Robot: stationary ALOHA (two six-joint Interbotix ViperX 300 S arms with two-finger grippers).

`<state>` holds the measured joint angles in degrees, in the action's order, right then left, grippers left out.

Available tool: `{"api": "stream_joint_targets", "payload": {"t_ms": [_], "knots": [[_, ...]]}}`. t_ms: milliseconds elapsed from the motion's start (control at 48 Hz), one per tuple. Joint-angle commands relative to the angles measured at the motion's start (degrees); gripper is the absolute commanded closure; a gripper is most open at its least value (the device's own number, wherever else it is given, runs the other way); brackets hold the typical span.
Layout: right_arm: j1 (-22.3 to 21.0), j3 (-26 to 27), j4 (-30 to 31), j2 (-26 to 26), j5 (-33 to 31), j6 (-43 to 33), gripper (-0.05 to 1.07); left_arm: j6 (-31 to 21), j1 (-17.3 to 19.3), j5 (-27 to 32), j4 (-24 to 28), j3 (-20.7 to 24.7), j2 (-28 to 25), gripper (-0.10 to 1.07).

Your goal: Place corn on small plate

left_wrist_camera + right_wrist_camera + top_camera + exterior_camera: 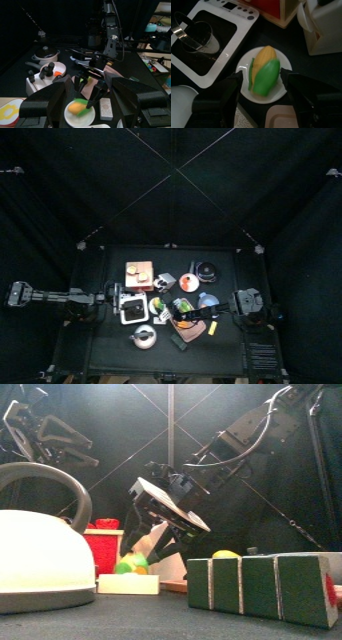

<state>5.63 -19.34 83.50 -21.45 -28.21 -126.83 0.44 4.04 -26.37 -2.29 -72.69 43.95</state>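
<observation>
Corn (265, 69) on small plate (246, 62)

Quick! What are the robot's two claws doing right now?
Right gripper: open, above the corn lying on the small plate.
Left gripper: open, holding nothing.

small plate (264, 79) rim partly behind right fingers (226, 95), kettle (40, 554) cropped
</observation>
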Motion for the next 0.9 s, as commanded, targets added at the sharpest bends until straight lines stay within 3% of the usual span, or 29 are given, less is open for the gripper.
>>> {"api": "stream_joint_targets", "payload": {"t_ms": [0,875], "knots": [[-0.6,1.7,0.4,1.2,-0.1,0.2,0.06,0.2,0.1,-0.2,0.1,0.7,0.0,0.07],[-0.8,1.3,-1.4,1.8,0.1,0.2,0.04,0.2,0.1,-0.2,0.2,0.6,0.0,0.07]]}}
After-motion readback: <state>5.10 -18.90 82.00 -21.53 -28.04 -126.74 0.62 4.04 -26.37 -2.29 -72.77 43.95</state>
